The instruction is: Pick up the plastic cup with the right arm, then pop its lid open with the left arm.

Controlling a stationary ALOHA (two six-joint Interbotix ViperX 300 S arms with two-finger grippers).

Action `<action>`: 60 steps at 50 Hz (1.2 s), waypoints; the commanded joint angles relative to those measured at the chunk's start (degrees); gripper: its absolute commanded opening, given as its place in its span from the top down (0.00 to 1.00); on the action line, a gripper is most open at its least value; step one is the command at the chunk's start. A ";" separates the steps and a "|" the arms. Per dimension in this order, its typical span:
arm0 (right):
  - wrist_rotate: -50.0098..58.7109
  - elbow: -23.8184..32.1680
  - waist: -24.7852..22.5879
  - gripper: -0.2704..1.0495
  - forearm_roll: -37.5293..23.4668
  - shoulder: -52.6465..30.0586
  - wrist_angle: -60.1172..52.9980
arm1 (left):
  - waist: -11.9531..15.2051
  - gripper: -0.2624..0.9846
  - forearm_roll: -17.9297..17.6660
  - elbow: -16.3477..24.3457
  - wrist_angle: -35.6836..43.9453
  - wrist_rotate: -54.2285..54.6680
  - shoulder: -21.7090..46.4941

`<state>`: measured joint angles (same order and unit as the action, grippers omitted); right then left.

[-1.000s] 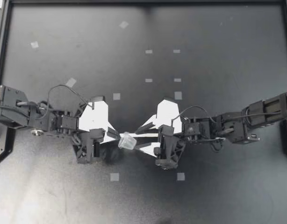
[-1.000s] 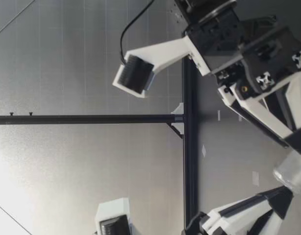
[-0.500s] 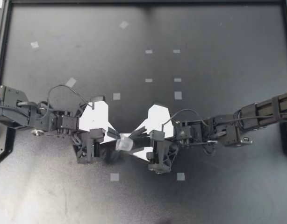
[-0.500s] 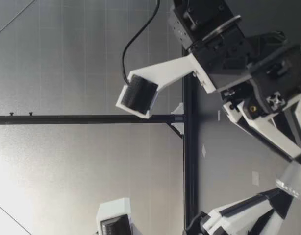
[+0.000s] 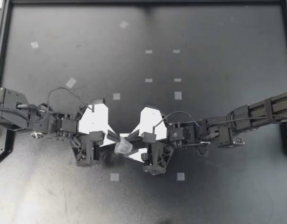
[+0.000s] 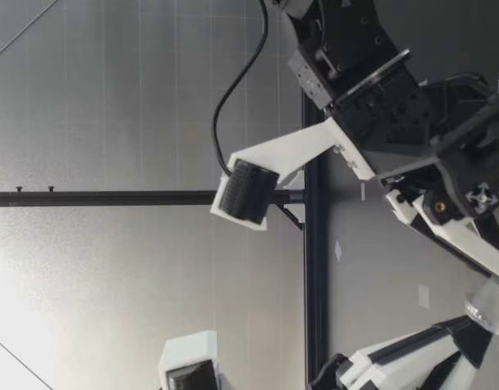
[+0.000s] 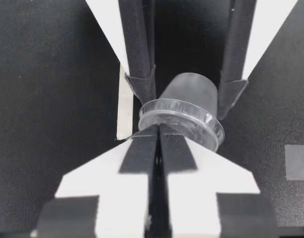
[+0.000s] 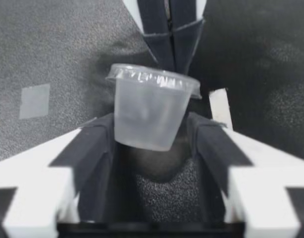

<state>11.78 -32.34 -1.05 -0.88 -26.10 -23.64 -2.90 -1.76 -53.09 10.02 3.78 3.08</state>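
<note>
Both arms reach low across the black table (image 5: 204,37) and meet near its middle. My left gripper (image 5: 117,139) is pinched together on the lid rim of a small clear cup (image 5: 123,147), held tilted above the surface. My right gripper (image 5: 131,146) has its fingers apart, flanking the cup's body. I cannot tell what is in the cup.

Cup (image 5: 123,147): clear, slightly clouded plastic, seen as smooth, with a finely ribbed rim.
Counter (image 5: 218,56): a black, matt, finely grained surface is shown.
Left tool (image 5: 116,138), right tool (image 5: 130,145): white plastic is faced with matt black pads.
Tape squares (image 5: 115,177): pale and matt.
</note>
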 commanded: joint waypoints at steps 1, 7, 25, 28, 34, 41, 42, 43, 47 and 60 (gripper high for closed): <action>0.00 1.05 -0.26 0.43 0.00 1.23 0.44 | -0.09 0.80 -0.09 0.62 0.53 0.09 -0.53; 0.00 1.05 -0.26 0.52 -0.09 1.85 1.41 | -0.09 0.80 -0.09 0.97 0.62 -0.09 -1.32; -0.70 -6.68 0.26 0.62 -0.09 11.25 0.26 | -0.09 0.76 -0.44 -1.58 7.56 0.70 -14.15; -1.32 -9.84 0.26 0.62 -0.09 15.64 -2.11 | -0.09 0.72 -2.02 -3.16 11.95 1.85 -16.88; -3.08 -16.61 0.26 0.62 -0.18 25.22 -11.34 | -0.09 0.57 -3.96 -7.91 27.25 9.23 -20.92; -5.80 -22.94 0.26 0.62 -0.09 31.20 -26.54 | -0.09 0.32 -4.13 -13.54 44.91 22.85 -21.01; -6.59 -23.64 0.35 0.62 -0.09 31.38 -28.92 | -0.09 0.28 -4.13 -13.97 47.11 25.14 -20.57; -7.21 -23.82 0.35 0.62 -0.09 31.38 -30.41 | -0.18 0.27 -4.04 -14.24 48.34 26.81 -20.30; -10.28 -23.73 0.53 0.62 -0.09 29.88 -35.51 | -0.09 0.26 -4.04 -13.89 50.71 33.49 -18.02; -17.23 -17.40 0.88 0.62 -0.09 21.01 -38.32 | -0.09 0.33 -3.60 -5.80 50.36 54.14 -8.44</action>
<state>-5.19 -52.03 -0.62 -0.97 -4.66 -61.26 -2.99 -5.80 -61.26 60.12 55.72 -6.33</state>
